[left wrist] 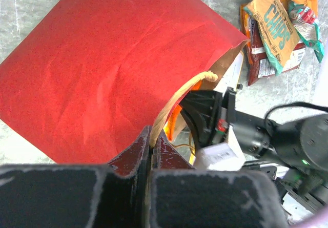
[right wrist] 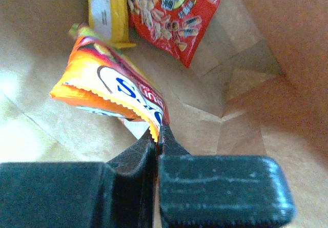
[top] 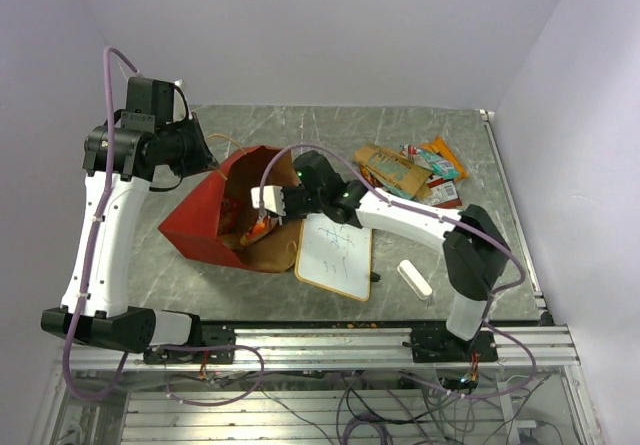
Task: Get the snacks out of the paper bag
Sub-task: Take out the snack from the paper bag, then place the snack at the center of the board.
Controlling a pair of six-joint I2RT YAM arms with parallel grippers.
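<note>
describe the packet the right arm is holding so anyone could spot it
Inside the big red paper bag, three packets show. The right tool pinches the orange packet at its crimped edge; the red packet and yellow packet lie untouched farther in.

One paper bag point(top: 200, 223), perhaps eight snacks point(top: 395, 170), one whiteboard point(top: 335, 255), one eraser point(top: 414, 278)

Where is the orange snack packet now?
Right wrist view: the orange packet is inside the paper bag, a corner pinched between the fingers of the right gripper, a yellow packet and a red packet beyond it.
</note>
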